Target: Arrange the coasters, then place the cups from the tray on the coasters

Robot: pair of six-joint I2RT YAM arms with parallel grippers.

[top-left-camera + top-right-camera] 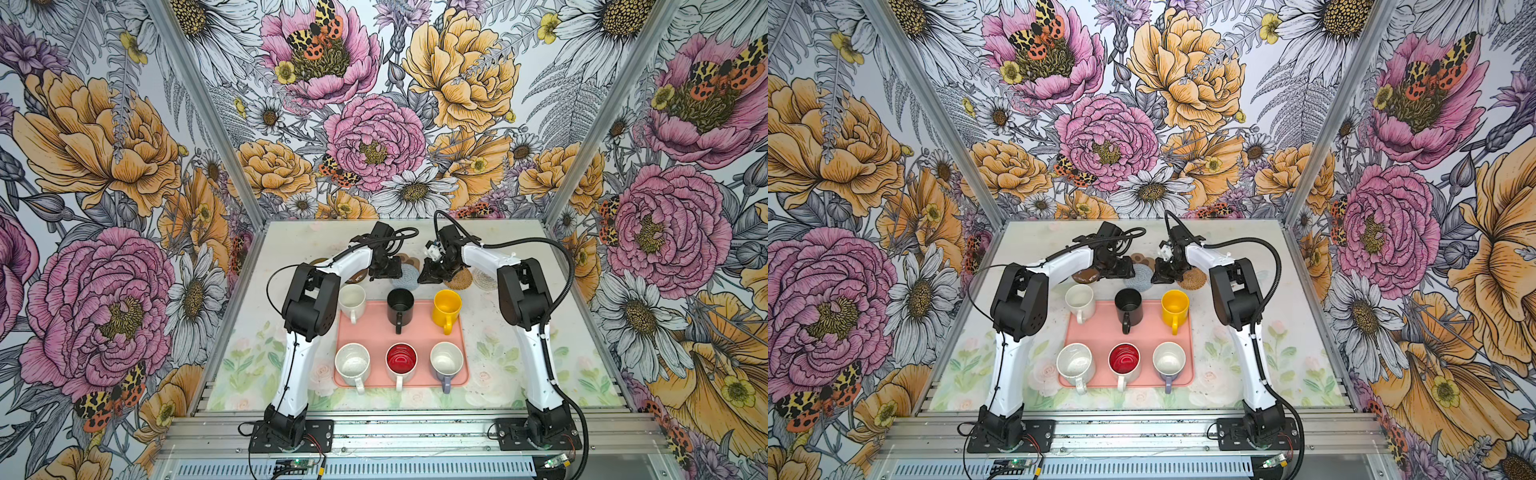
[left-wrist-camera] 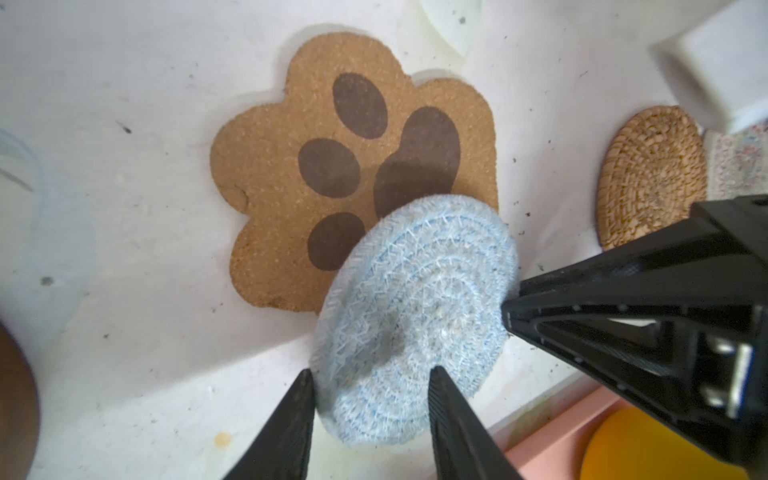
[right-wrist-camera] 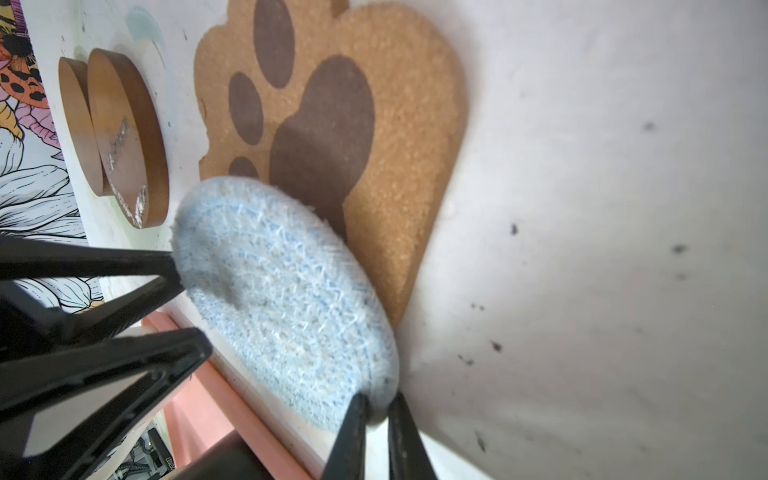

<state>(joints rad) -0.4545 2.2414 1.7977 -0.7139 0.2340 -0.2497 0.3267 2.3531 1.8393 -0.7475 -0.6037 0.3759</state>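
A: Entry one, grey-blue woven coaster [image 2: 415, 299]. Where is it?
B: On the tabletop [image 2: 124, 353], just beyond the tray [image 1: 419, 332] and between the two arms. Its far edge overlaps the paw-print coaster [image 2: 353, 166]. It looks tipped rather than flat. It is round, so it has no long axis.
A: Grips?
B: Right end effector [image 3: 378, 399]: clamped on its rim. Left end effector [image 2: 372, 372]: fingers apart, straddling another part of the rim.
A: Tray contents?
B: Six mugs, upright and empty, in two rows of three.
Far row: cream mug [image 1: 352, 300], black mug [image 1: 400, 305], yellow mug [image 1: 447, 305].
Near row: speckled white mug [image 1: 352, 362], red-lined mug [image 1: 401, 360], lavender mug [image 1: 446, 361].
All handles point toward the arm bases. The tray's long axis runs side to side.
A: Other coasters?
B: Two brown discs [image 3: 124, 137], overlapping, on the left. Rattan coaster [image 1: 459, 280] and pale woven coaster [image 1: 484, 279] on the right.
A: Anything obscured?
B: In both top views the end effectors cover part of the grey-blue and paw-print coasters. In the right wrist view the grey-blue one is clear.
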